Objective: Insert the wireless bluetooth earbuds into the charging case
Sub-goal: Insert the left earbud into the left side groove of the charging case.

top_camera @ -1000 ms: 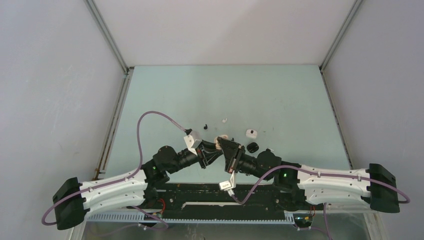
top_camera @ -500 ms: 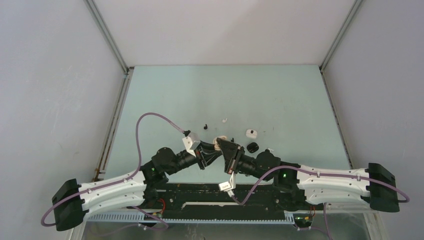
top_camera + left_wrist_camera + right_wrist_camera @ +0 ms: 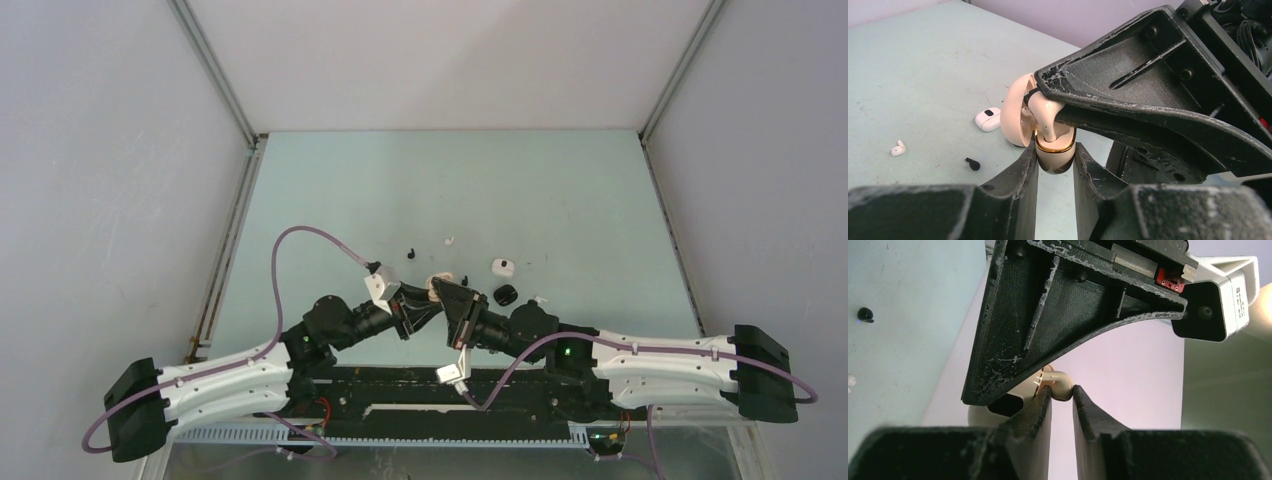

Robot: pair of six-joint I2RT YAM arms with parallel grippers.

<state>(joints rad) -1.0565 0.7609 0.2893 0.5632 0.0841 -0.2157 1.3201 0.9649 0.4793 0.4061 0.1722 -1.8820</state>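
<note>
Top view: left claw (image 3: 428, 296) and right claw (image 3: 443, 288) meet over the counter (image 3: 560, 190), towards its near edge.
Left wrist: left claw pinches the open cream case (image 3: 1014, 114); a cream bud (image 3: 1044, 114) stands stem-down in it.
Right wrist: right claw pinches that bud.

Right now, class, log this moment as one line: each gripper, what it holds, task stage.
left gripper: shut on cream case, lid open | right gripper: shut on cream earbud | stage: stem at case opening, unseated

a lab test cell: bare grey walls (image 3: 100, 150) enclose a pale green table (image 3: 450, 180).
</note>
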